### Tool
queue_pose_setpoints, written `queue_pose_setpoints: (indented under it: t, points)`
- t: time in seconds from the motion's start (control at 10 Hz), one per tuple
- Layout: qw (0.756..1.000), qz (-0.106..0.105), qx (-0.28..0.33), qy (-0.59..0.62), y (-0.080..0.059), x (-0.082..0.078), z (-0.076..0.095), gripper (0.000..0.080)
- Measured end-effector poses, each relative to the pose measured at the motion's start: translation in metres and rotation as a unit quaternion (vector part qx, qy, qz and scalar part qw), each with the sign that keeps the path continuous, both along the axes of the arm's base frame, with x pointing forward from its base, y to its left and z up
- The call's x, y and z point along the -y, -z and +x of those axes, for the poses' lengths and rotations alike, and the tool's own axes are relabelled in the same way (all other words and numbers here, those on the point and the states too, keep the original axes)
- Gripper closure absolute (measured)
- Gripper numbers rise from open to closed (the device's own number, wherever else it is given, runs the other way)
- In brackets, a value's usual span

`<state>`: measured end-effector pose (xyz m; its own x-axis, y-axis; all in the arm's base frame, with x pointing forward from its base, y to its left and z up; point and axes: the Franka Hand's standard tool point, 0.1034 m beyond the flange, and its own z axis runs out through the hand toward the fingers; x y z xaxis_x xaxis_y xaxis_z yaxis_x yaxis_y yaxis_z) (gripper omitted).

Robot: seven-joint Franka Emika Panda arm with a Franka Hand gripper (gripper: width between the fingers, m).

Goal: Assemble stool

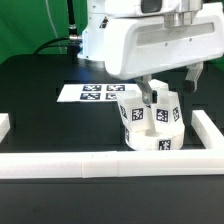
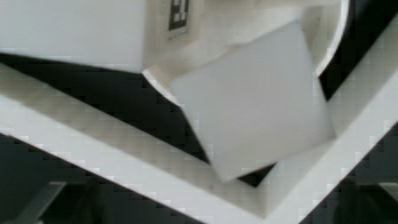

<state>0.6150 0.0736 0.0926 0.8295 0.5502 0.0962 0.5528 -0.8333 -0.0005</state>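
Observation:
The white round stool seat (image 1: 150, 132), with square tags on its side, sits in the corner of the white rails at the exterior view's right. White blocky legs stand up from it, one (image 1: 166, 106) beside my gripper (image 1: 149, 96), which hangs right over the seat. In the wrist view a large white leg (image 2: 258, 100) fills the middle, with the seat (image 2: 71, 30) behind it. My gripper (image 2: 205, 212) has dark fingertips (image 2: 47, 205) far apart at the frame corners. It looks open and holds nothing, and the leg's end lies just ahead of the jaws.
The marker board (image 1: 95, 93) lies on the black table behind the seat. Long white border rails (image 1: 80, 166) run along the front and the right side (image 1: 207, 133), and they meet in a corner below the leg in the wrist view (image 2: 214, 180). A short rail piece (image 1: 4, 126) is at the left.

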Motion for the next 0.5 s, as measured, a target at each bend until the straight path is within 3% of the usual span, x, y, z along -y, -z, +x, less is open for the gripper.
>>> queue_pose_setpoints:
  t: [0.2, 0.5]
  points:
    - [0.998, -0.010, 0.001, -0.066, 0.0014, 0.0031, -0.0011, 0.0150]
    - [0.998, -0.011, 0.001, -0.062, 0.0070, 0.0034, -0.0052, 0.0150]
